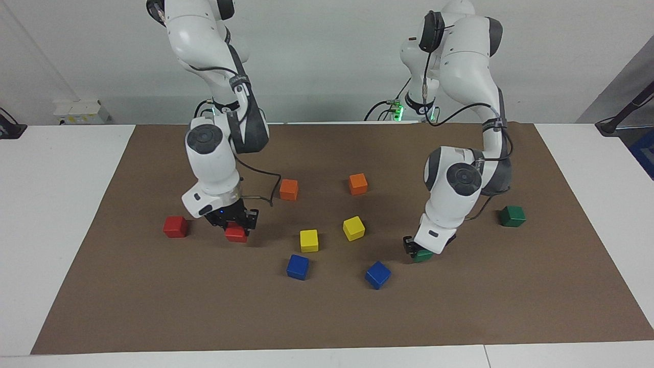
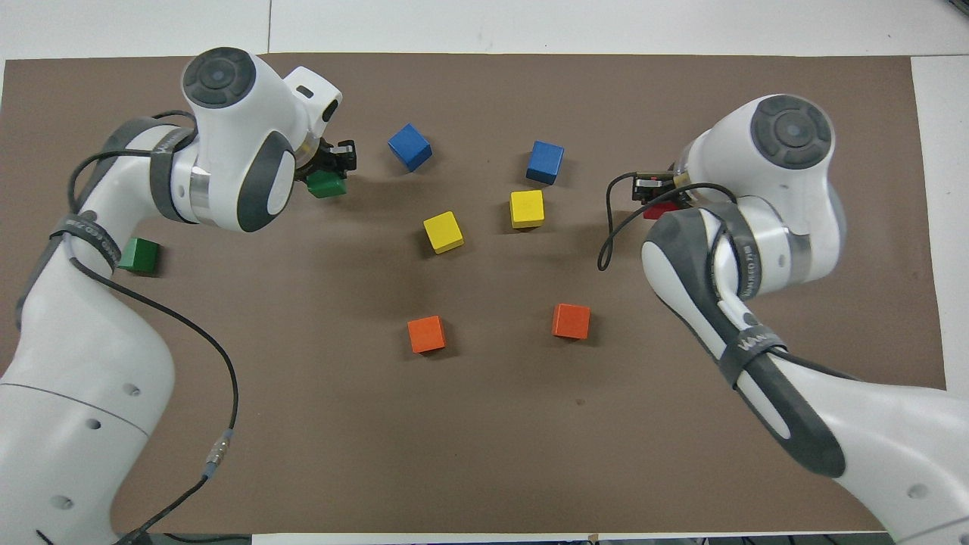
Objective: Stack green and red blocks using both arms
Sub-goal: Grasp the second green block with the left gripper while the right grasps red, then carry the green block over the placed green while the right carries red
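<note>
Both arms are busy here. The right gripper (image 1: pixel 236 223) has its fingers clamped on a red cube (image 1: pixel 236 233), lifted a little off the brown mat (image 1: pixel 327 317) and hanging over the stretch between the second red cube (image 1: pixel 175 226) and the nearer yellow cube (image 1: pixel 308 240). In the overhead view the second red cube is hidden under the right arm. The left gripper (image 1: pixel 420 249) is closed around a green cube (image 1: pixel 423 255), low over the mat beside a blue cube (image 1: pixel 377 274); I honestly can't tell if that green one is off the surface or just touching it. The other green cube (image 1: pixel 512 216) sits on its own toward the left arm's end of the mat, nearer the robots than the held one. In the middle there's a second yellow cube (image 1: pixel 353 228) and a second blue cube (image 1: pixel 297 267), plus two orange cubes (image 1: pixel 288 189) (image 1: pixel 357 183) nearer the robots, all well apart from each other.
</note>
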Robot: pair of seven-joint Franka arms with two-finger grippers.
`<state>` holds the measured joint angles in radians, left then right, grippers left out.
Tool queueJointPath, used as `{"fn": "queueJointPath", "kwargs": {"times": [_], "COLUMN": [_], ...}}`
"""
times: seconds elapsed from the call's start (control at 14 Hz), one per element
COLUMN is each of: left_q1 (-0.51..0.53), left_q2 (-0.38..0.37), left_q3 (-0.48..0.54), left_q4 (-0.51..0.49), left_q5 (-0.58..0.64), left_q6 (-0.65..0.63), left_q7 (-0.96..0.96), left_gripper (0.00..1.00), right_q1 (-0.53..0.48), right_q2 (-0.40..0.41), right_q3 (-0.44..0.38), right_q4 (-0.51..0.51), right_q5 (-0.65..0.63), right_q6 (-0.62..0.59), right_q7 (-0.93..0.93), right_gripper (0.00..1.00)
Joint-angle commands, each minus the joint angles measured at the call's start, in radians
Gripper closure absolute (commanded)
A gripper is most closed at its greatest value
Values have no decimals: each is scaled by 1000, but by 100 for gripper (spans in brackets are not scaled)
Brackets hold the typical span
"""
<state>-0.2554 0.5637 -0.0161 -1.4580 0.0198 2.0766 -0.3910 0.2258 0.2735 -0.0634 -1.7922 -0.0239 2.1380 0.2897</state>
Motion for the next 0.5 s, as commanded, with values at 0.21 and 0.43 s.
{"fn": "queueJointPath", "kwargs": {"times": [0.21, 0.43], "left_q1": [158, 276], "left_q2": [-238, -297], "left_q3": [-8, -8], "left_q4": [-208, -281], "left_q5": [6, 6], "left_q6": [-66, -66], "left_q7": [277, 511], "left_gripper": [100, 100], "right_q1": [-236, -302], "right_q2": [-189, -206], "right_q3": [11, 11], "right_q4": [-170, -268], "right_q5": [2, 4], "right_q6": [-31, 95], "right_q7": [-334, -415], "right_gripper": [100, 100]}}
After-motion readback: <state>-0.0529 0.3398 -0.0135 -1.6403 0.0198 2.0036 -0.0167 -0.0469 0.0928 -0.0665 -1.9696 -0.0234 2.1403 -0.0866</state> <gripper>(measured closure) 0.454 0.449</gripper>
